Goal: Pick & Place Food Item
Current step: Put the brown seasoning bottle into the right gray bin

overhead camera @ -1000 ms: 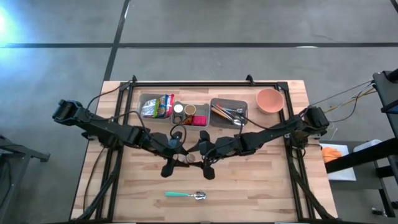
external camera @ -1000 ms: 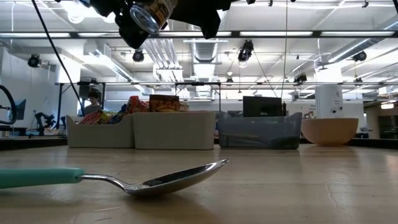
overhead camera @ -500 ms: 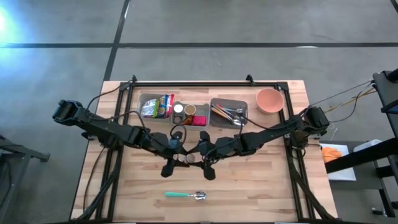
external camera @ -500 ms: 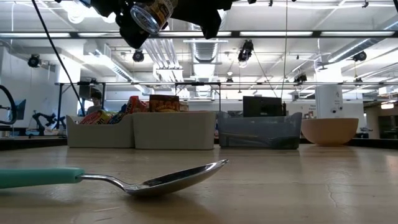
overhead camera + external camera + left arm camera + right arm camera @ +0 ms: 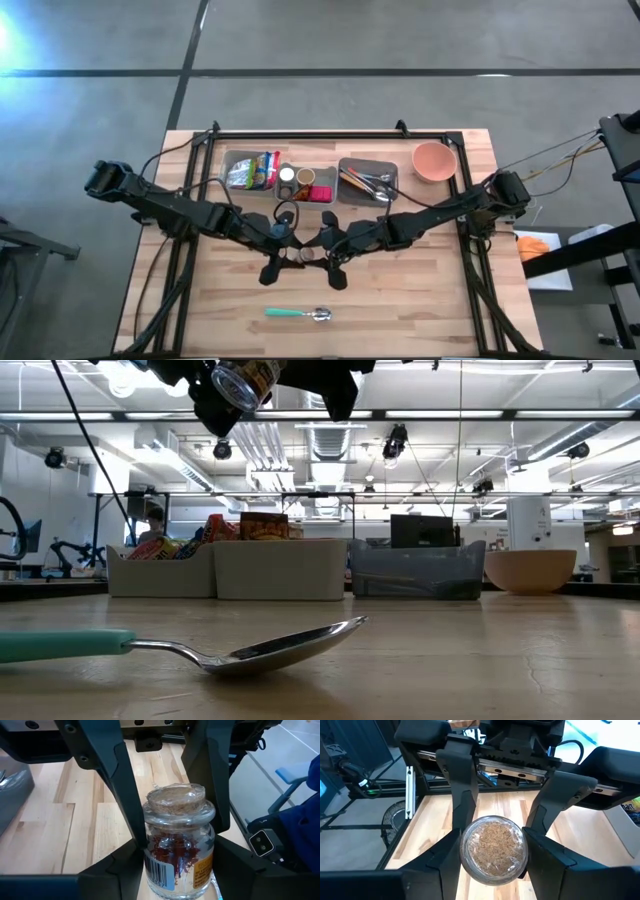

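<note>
A light wooden slat table (image 5: 420, 300) stands on a grey concrete floor; in the low view an open workshop with ceiling lights stretches behind it, and a person (image 5: 152, 520) sits far off at the back.

Along the far edge of the table, from left to right, stand a grey bin of colourful snack packets (image 5: 252, 169), a grey bin of small jars and boxes (image 5: 306, 184), a grey bin of metal cutlery (image 5: 367, 181) and a salmon-pink bowl (image 5: 434, 161). Near the front edge lies a metal spoon with a teal handle (image 5: 296, 314), well apart from everything else and below the arms.

Over the middle of the table the two dark arms meet. The left gripper (image 5: 172, 837) has its fingers pressed against the sides of a small clear glass jar of red saffron threads with a cork stopper (image 5: 177, 845), held up in the air above the table. The right gripper (image 5: 492, 847) faces it from the other side, its fingers close on either side of the jar's cork end; whether they actually press on it I cannot tell. Neither gripper blocks the other's way to the jar.

Compared with a second ago, the jar sits very slightly higher in the low view; the arms, bins, bowl and spoon lie as they did.
</note>
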Controlling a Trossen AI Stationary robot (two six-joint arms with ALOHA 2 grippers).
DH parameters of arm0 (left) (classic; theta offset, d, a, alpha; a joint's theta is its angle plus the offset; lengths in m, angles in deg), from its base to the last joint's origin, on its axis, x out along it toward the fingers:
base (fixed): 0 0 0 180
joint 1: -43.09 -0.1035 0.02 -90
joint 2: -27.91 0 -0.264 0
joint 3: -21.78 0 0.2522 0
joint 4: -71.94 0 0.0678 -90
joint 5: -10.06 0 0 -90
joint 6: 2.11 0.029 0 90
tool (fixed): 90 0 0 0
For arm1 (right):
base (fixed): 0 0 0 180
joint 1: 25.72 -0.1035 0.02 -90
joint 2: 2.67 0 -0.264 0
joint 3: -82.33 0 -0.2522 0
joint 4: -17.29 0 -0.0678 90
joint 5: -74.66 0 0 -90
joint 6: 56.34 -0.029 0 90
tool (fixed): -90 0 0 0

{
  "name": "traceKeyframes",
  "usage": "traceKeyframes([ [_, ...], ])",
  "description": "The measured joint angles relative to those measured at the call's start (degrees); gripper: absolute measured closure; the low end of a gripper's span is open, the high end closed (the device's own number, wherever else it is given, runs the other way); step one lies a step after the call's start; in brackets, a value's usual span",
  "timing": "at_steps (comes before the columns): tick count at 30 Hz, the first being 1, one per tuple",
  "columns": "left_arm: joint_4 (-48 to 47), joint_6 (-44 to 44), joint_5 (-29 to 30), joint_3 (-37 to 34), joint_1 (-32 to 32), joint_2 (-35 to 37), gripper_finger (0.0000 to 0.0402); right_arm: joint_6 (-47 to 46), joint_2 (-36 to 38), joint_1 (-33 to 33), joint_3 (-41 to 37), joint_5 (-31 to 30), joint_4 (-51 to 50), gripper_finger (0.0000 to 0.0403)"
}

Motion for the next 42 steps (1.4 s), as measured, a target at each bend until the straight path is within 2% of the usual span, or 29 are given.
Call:
traceKeyframes([
  [7, 0.20, -0.18, -0.01, 0.00, 0.00, 0.00, 0.0193, -0.02, 0.00, 0.02, 0.00, 0.00, 0.00, 0.0229],
  [26, -1.26, -9.09, 1.11, 0.11, 0.04, 0.07, 0.0187, 0.17, 0.24, 0.13, 0.11, 0.05, -0.48, 0.0229],
  [33, -2.38, -11.14, 1.91, 0.24, 0.04, 0.09, 0.0185, -0.05, 0.24, 0.19, 0.09, 1.79, -0.38, 0.0229],
  [37, -2.74, -12.83, 1.89, 0.24, 0.03, 0.11, 0.0157, 0.07, 0.28, 0.15, 0.07, 1.95, -0.49, 0.0229],
  [42, -3.24, -13.90, 1.92, 0.21, -0.31, 0.11, 0.0087, 0.17, 0.33, 0.11, 0.07, 2.19, -0.46, 0.0229],
])
